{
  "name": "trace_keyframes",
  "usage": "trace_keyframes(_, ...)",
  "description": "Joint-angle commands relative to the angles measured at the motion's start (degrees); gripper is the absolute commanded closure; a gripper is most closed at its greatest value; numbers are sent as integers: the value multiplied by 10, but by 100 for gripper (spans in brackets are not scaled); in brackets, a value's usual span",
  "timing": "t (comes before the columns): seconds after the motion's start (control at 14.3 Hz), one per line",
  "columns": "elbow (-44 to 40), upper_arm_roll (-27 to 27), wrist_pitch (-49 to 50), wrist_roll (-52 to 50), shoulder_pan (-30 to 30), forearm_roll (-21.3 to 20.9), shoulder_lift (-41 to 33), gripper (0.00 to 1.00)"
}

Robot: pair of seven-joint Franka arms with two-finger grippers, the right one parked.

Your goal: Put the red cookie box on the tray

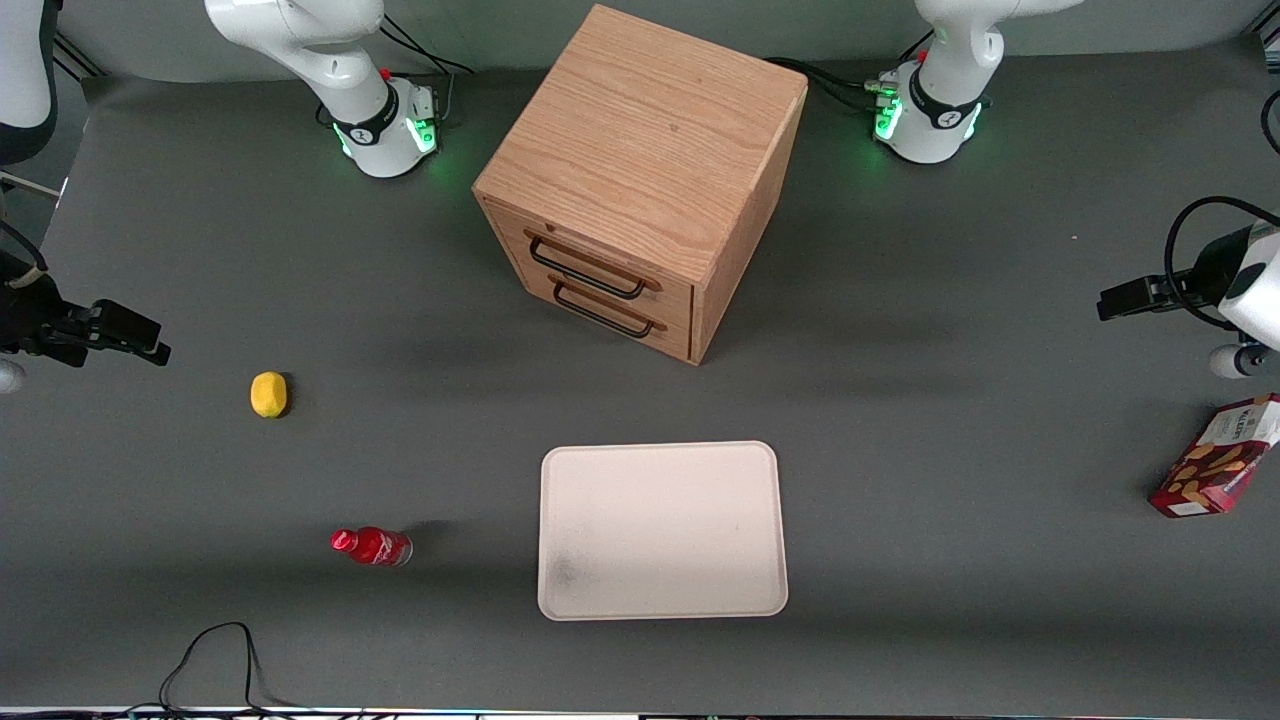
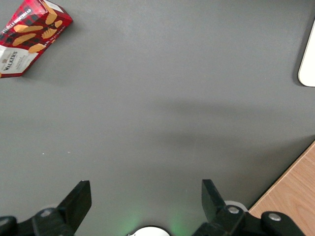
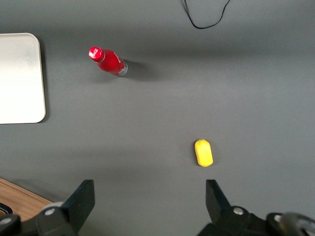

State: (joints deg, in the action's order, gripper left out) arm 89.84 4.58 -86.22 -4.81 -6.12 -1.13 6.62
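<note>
Grey table carries the box (image 1: 1218, 456) flat at my working arm's end — well apart from the tray (image 1: 662, 530), which sits nearer the front camera than the wooden cabinet (image 1: 640, 180). My pincer (image 2: 145, 196) hangs released above bare table, holding nothing, the box (image 2: 30, 37) near but untouched — fingers (image 2: 78, 199) spread wide.

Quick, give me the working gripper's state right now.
Left gripper: open, holding nothing, hovering above the bare table, apart from the red cookie box lying toward the working arm's end.
</note>
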Motion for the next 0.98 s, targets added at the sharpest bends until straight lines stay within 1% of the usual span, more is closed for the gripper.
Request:
trace_keyframes(0.0,-16,-8,11,-13,12,-10,6,0)
trace_keyframes(0.63,-15,-7,16,-8,10,-13,10,0)
trace_keyframes(0.91,-37,-5,32,-8,11,-18,22,0)
